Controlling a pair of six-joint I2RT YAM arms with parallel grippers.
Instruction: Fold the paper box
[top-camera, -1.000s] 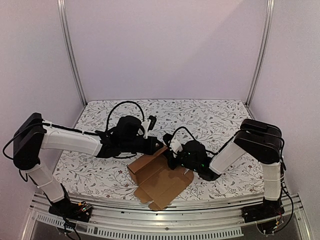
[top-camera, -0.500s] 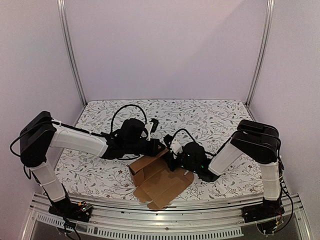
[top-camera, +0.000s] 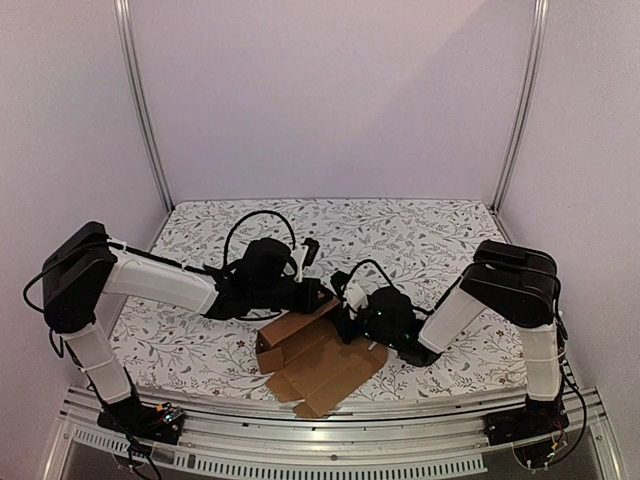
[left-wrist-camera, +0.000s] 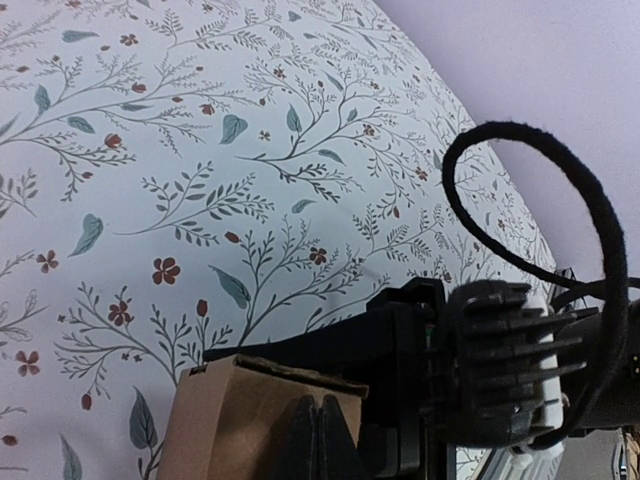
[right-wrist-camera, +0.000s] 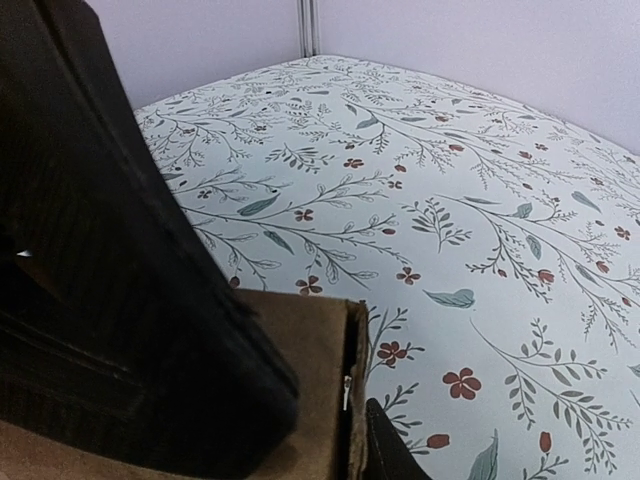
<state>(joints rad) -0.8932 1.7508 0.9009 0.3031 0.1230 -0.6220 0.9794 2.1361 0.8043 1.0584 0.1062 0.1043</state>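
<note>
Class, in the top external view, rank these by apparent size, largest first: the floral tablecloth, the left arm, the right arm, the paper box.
1. floral tablecloth
2 and 3. left arm and right arm: too alike to rank; the left is just stretched out more
4. paper box, partly hidden under the arms

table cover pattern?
Table cover: white, grey-green leafy sprigs, small red flowers; clearest in right wrist view.

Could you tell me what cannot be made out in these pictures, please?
Top: left gripper and right gripper tips, too small, dark.
Left wrist: most of the box, cut off by bottom edge.
Right wrist: whether jaws grip the box wall; near finger hides it.
</note>
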